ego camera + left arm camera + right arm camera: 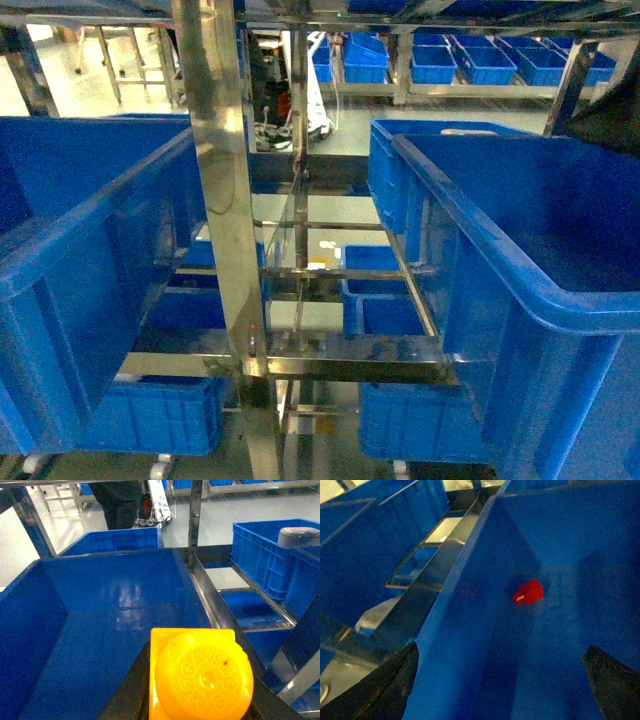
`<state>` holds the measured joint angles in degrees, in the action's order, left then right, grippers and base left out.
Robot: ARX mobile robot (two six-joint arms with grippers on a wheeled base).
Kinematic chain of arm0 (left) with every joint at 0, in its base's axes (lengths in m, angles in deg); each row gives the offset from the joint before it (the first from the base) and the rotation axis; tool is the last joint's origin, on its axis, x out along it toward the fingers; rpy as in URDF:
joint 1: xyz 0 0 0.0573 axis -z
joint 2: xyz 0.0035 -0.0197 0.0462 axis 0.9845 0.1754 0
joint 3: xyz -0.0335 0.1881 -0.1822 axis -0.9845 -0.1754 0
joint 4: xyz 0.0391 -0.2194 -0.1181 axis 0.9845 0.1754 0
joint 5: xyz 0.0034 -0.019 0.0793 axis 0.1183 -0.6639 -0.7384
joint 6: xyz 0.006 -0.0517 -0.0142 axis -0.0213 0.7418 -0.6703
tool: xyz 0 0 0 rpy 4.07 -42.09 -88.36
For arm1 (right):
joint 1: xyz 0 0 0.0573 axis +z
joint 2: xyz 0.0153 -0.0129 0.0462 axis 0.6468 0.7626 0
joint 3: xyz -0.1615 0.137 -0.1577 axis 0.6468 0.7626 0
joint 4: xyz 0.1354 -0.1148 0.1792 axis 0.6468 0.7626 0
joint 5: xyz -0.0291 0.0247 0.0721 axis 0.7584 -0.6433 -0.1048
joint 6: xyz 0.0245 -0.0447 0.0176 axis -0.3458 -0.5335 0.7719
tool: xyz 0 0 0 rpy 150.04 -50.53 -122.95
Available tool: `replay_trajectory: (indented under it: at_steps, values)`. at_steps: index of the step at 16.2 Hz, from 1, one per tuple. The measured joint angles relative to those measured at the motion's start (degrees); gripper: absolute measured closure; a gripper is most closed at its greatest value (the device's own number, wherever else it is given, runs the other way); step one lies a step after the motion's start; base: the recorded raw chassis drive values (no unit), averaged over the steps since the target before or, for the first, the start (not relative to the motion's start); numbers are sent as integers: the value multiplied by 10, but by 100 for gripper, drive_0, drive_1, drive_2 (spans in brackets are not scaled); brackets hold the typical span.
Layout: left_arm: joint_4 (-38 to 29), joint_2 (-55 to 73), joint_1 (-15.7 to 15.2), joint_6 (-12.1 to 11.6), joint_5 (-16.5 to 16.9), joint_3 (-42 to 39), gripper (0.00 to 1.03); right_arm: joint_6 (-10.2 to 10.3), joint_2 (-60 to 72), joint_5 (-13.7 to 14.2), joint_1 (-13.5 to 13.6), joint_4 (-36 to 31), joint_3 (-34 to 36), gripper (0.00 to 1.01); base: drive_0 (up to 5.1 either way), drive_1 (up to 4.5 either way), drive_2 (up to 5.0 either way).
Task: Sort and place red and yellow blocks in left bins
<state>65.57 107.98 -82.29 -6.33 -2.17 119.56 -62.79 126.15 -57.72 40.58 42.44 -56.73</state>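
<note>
Over the left blue bin, my left gripper holds a yellow block, jaws closed against its sides, at six o'clock in my left wrist view; the bin's floor spreads below from nine to twelve. My right gripper hangs spread wide over the right blue bin, gripping nothing, its dark fingertips at seven and five o'clock. A red block lies on that bin's floor, just right of centre in my right wrist view. A steel rack stands between the bins.
</note>
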Motion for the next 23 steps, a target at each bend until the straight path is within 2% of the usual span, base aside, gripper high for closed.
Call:
replay_trajectory:
  at_steps: [1,3,5,8,11,14,17,19,21,22,23]
  values:
    - [0,0,0,0,0,0,76,-12,-41,-15,-7,17,42,3,0,0,0]
    - [0,0,0,0,0,0,76,-23,-137,-49,-37,75,134,3,0,0,0]
    - [0,0,0,0,0,0,76,-25,-219,-49,-52,114,171,3,0,0,0]
    - [0,0,0,0,0,0,76,-24,-358,4,-39,133,192,3,0,0,0]
    - [0,0,0,0,0,0,76,-16,-375,33,-4,135,192,3,0,0,0]
    - [0,0,0,0,0,0,76,-5,-374,24,12,147,191,3,0,0,0]
    - [0,0,0,0,0,0,76,-3,-373,24,12,148,191,3,0,0,0]
    - [-4,7,-11,-3,2,2,76,-3,-373,24,12,148,191,3,0,0,0]
    - [-27,44,-30,-25,2,11,76,-3,-373,24,12,148,191,3,0,0,0]
    - [-42,71,-39,-43,0,13,76,-3,-373,24,12,148,191,3,0,0,0]
    - [-33,96,-45,-56,-1,17,76,-3,-373,24,12,148,191,3,0,0,0]
